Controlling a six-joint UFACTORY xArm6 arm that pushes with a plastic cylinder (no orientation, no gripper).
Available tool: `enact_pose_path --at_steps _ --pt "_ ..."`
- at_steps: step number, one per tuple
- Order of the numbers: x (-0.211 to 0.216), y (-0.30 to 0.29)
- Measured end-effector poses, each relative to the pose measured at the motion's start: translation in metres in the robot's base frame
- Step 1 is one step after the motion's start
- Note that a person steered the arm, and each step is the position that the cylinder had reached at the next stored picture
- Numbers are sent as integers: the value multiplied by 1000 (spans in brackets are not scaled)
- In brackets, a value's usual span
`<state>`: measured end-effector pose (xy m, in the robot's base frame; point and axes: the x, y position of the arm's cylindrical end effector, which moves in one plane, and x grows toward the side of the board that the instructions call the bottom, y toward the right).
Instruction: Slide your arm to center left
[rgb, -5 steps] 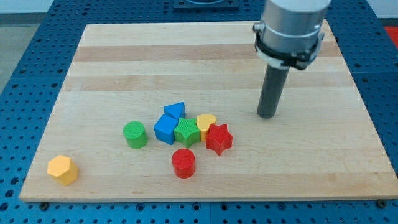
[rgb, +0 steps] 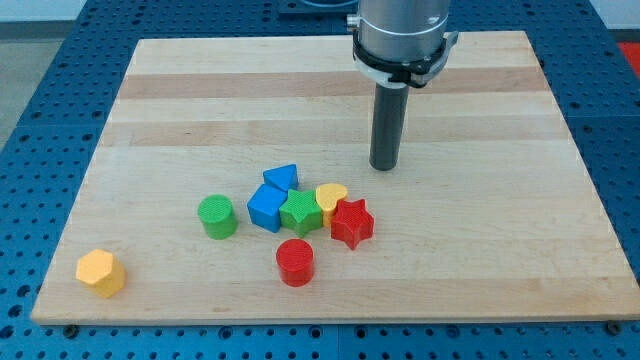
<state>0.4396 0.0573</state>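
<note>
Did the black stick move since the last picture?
Yes. My tip slid toward the view's left and slightly up. Earlier it stood well right of the yellow heart; now it is much nearer, above and just right of it.

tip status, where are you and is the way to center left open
My tip on bare board, above-right of the block cluster. Blue triangle nearest the leftward line, just below it. Touching nothing.

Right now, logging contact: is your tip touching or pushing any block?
My tip: touching nothing, on bare board toward the view's top right of the yellow heart.
</note>
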Motion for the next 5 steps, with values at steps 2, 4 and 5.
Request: enact_pose_path --at_steps 2,4,5 --pt "-28 -117" --pt "-12 -302" --pt "19 -361"
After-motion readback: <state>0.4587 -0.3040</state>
